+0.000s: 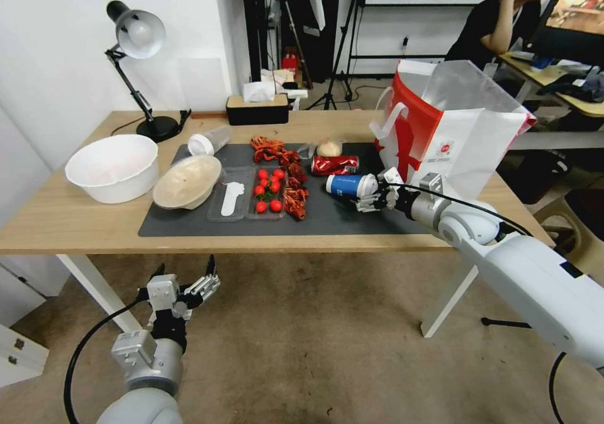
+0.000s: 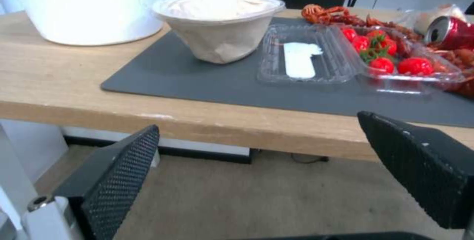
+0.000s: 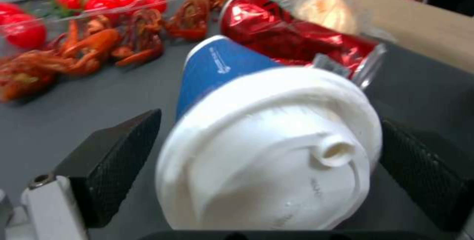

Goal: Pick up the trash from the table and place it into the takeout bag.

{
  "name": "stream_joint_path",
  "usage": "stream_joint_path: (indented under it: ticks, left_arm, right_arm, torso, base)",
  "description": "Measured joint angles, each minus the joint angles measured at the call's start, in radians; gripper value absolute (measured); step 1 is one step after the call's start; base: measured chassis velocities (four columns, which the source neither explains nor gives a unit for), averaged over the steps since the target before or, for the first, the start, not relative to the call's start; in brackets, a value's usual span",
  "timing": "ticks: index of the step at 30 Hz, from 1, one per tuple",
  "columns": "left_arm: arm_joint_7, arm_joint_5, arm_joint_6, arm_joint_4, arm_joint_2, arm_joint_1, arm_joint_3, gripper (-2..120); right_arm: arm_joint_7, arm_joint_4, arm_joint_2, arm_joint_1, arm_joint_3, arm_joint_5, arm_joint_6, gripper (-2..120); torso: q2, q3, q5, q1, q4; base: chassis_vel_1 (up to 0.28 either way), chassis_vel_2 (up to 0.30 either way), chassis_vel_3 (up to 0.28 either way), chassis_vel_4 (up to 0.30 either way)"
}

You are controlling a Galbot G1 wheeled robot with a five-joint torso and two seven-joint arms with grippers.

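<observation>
- The right tool (image 1: 371,199) is over the dark grey mat (image 1: 352,219) near the right end of the table (image 1: 69,223). Its fingers (image 3: 113,158) are spread to either side of the white lid of the blue-white paper cup (image 1: 350,185), with a gap on one side; a firm grip cannot be confirmed.
- The cup lies on its side on the mat, lid toward the tool. A small white mark is printed on its blue wall, too small to read.
- Just behind it lies the crushed red soda can (image 1: 335,164), its white lettering unreadable, and behind that the beige lump in clear wrap (image 1: 329,148).
- The takeout bag (image 1: 453,141) stands upright at the right end of the table, showing a small red round logo with illegible writing.
- The tan round bowl (image 1: 187,182) sits tilted at the mat's left edge; the clear white-lidded tub (image 1: 209,141) lies at the mat's far left corner.
- The left tool (image 1: 184,277) hangs below the table's near edge, fingers wide apart and empty.
</observation>
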Motion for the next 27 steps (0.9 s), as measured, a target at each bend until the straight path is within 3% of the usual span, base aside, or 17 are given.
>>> stream_joint_path:
  ticks: [6, 13, 17, 23, 27]
  left_arm:
    - [-0.007, 0.009, 0.002, 0.0, -0.006, 0.002, 0.003, 100]
    - [-0.01, 0.009, -0.004, 0.0, -0.003, 0.003, 0.002, 100]
    - [-0.012, 0.009, -0.007, -0.001, -0.002, 0.004, 0.002, 100]
    - [-0.015, 0.01, -0.01, -0.01, 0.0, 0.004, 0.002, 100]
    - [-0.018, 0.011, -0.01, -0.019, 0.001, 0.005, 0.002, 100]
  right_arm:
    - [-0.026, -0.011, 0.015, -0.017, 0.005, 0.001, 0.01, 81]
    - [-0.025, -0.019, 0.016, -0.02, 0.008, 0.004, 0.02, 68]
    - [-0.022, -0.013, 0.016, -0.027, 0.019, 0.01, 0.025, 68]
    - [-0.001, 0.074, -0.006, -0.052, 0.092, 0.039, 0.053, 68]
    - [0.057, 0.23, -0.062, -0.039, 0.198, 0.117, 0.066, 68]
  torso:
    - [0.0, 0.0, -0.0001, 0.0, -0.0001]
    - [0.0, 0.0, 0.0, 0.0, 0.0]
    - [0.0, 0.0, 0.0002, 0.0, 0.0002]
    - [0.0, 0.0, 0.0002, 0.0, 0.0002]
    - [0.0, 0.0, 0.0, 0.0, -0.0003]
  base:
    - [0.0, 0.0, 0.0, 0.0]
    - [0.0, 0.0, 0.0, 0.0]
    - [0.0, 0.0, 0.0, 0.0]
    - [0.0, 0.0, 0.0, 0.0]
    - [0.0, 0.0, 0.0, 0.0]
